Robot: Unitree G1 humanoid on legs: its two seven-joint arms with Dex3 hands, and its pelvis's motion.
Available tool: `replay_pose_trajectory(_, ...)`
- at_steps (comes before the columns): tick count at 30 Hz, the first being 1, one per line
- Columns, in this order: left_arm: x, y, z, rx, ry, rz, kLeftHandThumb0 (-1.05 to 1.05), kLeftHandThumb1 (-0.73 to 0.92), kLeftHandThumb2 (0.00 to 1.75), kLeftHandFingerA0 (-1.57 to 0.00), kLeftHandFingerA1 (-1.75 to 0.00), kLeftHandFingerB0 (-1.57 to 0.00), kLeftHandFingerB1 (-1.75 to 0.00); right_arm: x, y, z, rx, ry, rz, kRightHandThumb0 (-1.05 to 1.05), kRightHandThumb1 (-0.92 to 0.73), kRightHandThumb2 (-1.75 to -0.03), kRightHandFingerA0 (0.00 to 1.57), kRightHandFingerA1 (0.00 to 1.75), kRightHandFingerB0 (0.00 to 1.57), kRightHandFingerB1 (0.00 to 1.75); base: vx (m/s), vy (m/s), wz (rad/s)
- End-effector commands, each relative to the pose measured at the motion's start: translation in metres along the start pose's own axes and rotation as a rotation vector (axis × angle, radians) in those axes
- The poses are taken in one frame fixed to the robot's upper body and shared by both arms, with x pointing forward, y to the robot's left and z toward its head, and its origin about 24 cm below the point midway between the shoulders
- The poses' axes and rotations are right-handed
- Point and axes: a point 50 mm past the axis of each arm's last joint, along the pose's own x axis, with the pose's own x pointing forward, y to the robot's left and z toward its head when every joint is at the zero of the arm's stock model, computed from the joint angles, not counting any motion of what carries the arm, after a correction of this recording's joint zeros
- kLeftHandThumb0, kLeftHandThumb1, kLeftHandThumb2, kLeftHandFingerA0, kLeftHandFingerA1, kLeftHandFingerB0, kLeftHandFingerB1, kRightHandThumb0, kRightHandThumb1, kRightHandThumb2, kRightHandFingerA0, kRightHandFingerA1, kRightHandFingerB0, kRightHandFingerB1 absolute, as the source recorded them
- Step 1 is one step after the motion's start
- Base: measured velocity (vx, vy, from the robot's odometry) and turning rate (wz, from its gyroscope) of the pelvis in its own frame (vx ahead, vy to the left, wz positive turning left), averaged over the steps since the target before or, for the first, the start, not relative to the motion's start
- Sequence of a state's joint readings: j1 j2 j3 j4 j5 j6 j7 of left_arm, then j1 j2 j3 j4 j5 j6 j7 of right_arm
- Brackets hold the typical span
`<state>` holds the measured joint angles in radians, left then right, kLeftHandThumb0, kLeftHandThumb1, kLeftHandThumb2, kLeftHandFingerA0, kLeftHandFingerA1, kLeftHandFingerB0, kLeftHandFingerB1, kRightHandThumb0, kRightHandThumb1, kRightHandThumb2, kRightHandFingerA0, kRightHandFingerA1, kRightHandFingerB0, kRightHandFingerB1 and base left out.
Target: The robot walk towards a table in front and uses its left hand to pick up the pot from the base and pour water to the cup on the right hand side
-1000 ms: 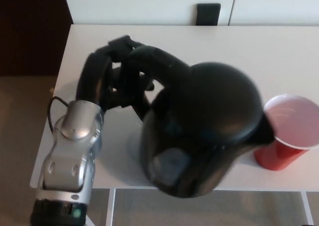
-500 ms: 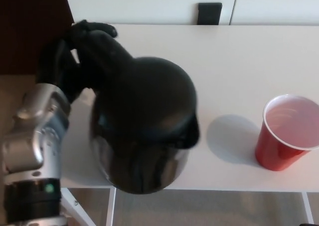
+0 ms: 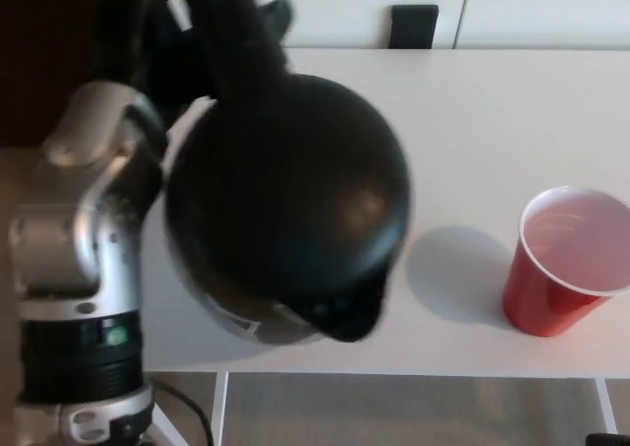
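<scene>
Black rounded plastic pot (image 3: 285,205) is held raised above the white table (image 3: 472,121), well left of the red plastic cup (image 3: 561,264), apparently for carrying over to pour. Its handle is enclosed by the black left hand (image 3: 212,32), fingers (image 3: 271,18) wrapped shut.

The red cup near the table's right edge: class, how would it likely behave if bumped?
The red cup looks thin-walled, so probably light and easily slid. It narrows toward its base, so likely tippy. It stands near the table front edge, so could fall off.
</scene>
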<state>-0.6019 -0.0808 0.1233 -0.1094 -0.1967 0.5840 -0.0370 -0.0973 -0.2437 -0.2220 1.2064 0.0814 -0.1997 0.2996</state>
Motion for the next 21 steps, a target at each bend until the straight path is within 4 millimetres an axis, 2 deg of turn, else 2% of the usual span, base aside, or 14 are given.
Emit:
replay_pose_trajectory(1,0.010,-0.029,0.039,0.496,-0.291,0.190,-0.11,0.75,0.75,-1.16,-1.23,-0.84,-1.07,0.001,-0.004,0.007,-0.023,-0.012,-0.007,-0.68,-0.32,-0.71,0.87,0.76,0.62,0.76,0.00,0.000,0.00)
replay_pose_trajectory(5,0.012,-0.052,0.056,0.682,-0.417,0.211,-0.12,0.79,0.64,-1.08,-1.40,-0.81,-1.13,0.004,-0.001,0.011,-0.046,-0.010,-0.017,-0.67,-0.33,-0.72,0.89,0.72,0.62,0.76,0.00,0.000,0.00)
replay_pose_trajectory(6,0.014,-0.061,0.064,0.741,-0.441,0.231,-0.08,0.76,0.67,-0.84,-1.68,-0.71,-1.41,0.005,0.001,0.013,-0.064,-0.013,-0.015,-0.70,-0.25,-0.88,0.89,0.77,0.64,0.78,0.00,0.000,0.00)
replay_pose_trajectory(7,0.015,-0.065,0.066,0.765,-0.451,0.240,-0.08,0.76,0.67,-0.84,-1.68,-0.71,-1.41,0.005,0.002,0.014,-0.071,-0.014,-0.014,-0.70,-0.25,-0.88,0.89,0.77,0.64,0.78,0.00,0.000,0.00)
replay_pose_trajectory(8,0.016,-0.071,0.071,0.841,-0.491,0.258,-0.10,0.57,0.78,-1.13,-1.48,-0.82,-1.30,0.006,0.003,0.015,-0.063,-0.019,-0.011,-0.68,-0.32,-0.72,0.91,0.73,0.63,0.76,0.00,0.000,0.00)
replay_pose_trajectory(9,0.016,-0.074,0.074,0.874,-0.510,0.267,-0.10,0.57,0.78,-1.13,-1.48,-0.82,-1.30,0.006,0.004,0.015,-0.060,-0.022,-0.010,-0.68,-0.32,-0.72,0.91,0.73,0.63,0.76,0.00,0.000,0.00)
replay_pose_trajectory(10,0.016,-0.078,0.076,0.915,-0.530,0.266,-0.02,0.68,0.58,-0.84,-1.73,-0.67,-1.44,0.006,0.005,0.015,-0.068,-0.021,-0.002,-0.69,-0.31,-0.70,0.91,0.73,0.62,0.76,0.00,0.000,0.00)
replay_pose_trajectory(14,0.018,-0.077,0.081,0.984,-0.557,0.285,-0.09,0.65,0.58,-0.79,-1.75,-0.65,-1.48,0.008,0.008,0.017,-0.080,-0.025,0.006,-0.68,-0.29,-0.68,0.93,0.73,0.66,0.75,0.00,0.000,0.00)
replay_pose_trajectory(15,0.019,-0.076,0.081,0.993,-0.557,0.287,-0.13,0.66,0.58,-0.81,-1.75,-0.72,-1.27,0.008,0.009,0.018,-0.083,-0.025,0.009,-0.72,-0.21,-0.84,0.92,0.77,0.64,0.77,0.00,0.000,0.00)
replay_pose_trajectory(16,0.021,-0.072,0.083,1.008,-0.556,0.296,-0.17,0.66,0.56,-0.78,-1.75,-0.77,-1.12,0.009,0.010,0.019,-0.091,-0.027,0.013,-0.74,-0.17,-0.83,0.91,0.75,0.60,0.75,0.00,0.000,0.00)
replay_pose_trajectory(18,0.023,-0.069,0.085,1.024,-0.557,0.308,-0.17,0.66,0.56,-0.78,-1.75,-0.77,-1.12,0.009,0.010,0.020,-0.099,-0.029,0.016,-0.74,-0.17,-0.83,0.91,0.75,0.60,0.75,0.00,0.000,0.00)
replay_pose_trajectory(19,0.024,-0.067,0.086,1.037,-0.559,0.318,-0.15,0.65,0.56,-0.78,-1.75,-0.77,-1.12,0.010,0.011,0.021,-0.099,-0.029,0.019,-0.71,-0.29,-0.64,0.95,0.72,0.63,0.74,0.00,0.000,0.00)
replay_pose_trajectory(20,0.027,-0.063,0.088,1.032,-0.554,0.333,-0.26,0.67,0.57,-0.79,-1.75,-0.84,-0.72,0.010,0.012,0.021,-0.108,-0.035,0.034,-0.71,-0.23,-0.86,0.89,0.78,0.60,0.76,0.00,0.000,0.00)
replay_pose_trajectory(21,0.027,-0.062,0.089,1.031,-0.553,0.337,-0.26,0.67,0.57,-0.79,-1.75,-0.84,-0.72,0.009,0.012,0.021,-0.110,-0.036,0.038,-0.71,-0.23,-0.86,0.89,0.78,0.60,0.76,0.00,0.000,0.00)
